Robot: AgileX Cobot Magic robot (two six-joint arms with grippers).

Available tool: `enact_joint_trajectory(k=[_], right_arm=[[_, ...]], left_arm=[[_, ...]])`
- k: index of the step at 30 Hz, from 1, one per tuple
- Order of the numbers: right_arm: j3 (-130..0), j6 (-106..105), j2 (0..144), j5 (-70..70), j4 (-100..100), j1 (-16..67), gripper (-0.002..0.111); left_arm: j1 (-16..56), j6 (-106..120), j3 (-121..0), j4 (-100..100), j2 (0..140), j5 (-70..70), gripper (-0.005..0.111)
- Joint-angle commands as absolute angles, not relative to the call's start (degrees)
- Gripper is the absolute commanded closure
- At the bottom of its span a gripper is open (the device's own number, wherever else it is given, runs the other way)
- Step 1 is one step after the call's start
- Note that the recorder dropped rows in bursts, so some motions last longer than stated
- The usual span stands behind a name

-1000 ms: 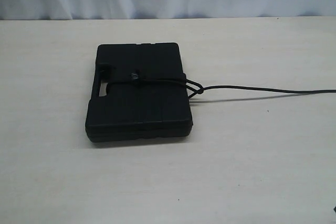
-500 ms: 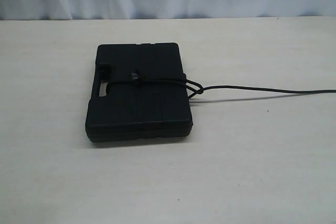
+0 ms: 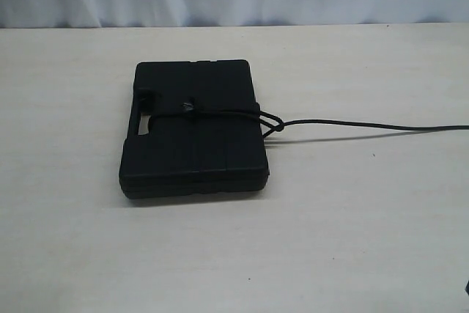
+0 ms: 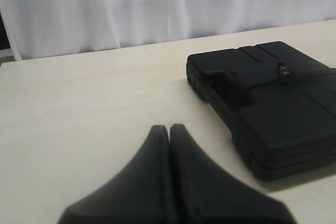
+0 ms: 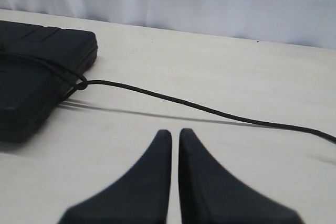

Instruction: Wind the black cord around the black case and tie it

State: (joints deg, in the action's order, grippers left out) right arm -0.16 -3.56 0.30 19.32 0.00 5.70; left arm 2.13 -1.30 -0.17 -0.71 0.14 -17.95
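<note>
No writing, label, brand, number or sign can be read in any view. The black case [image 3: 194, 130], left of centre in the exterior view, shows only plain moulded lines on its lid, with no legible lettering.

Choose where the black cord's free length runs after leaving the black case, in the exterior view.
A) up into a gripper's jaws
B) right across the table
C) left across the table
B: the black cord trails right along the table from a knot beside the black case.
</note>
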Motion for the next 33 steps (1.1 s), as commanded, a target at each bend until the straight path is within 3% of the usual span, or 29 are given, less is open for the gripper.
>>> enact_joint_trajectory(k=[1,33], right_arm=[[0.0,-3.68,0.0,19.6,0.88,1.53,0.104],[0.0,-3.68,0.0,19.6,0.88,0.8,0.104]], left_arm=[[2.07,-1.32,0.0,0.0,0.0,-17.74,0.107],[2.07,-1.32,0.0,0.0,0.0,-17.74,0.107]])
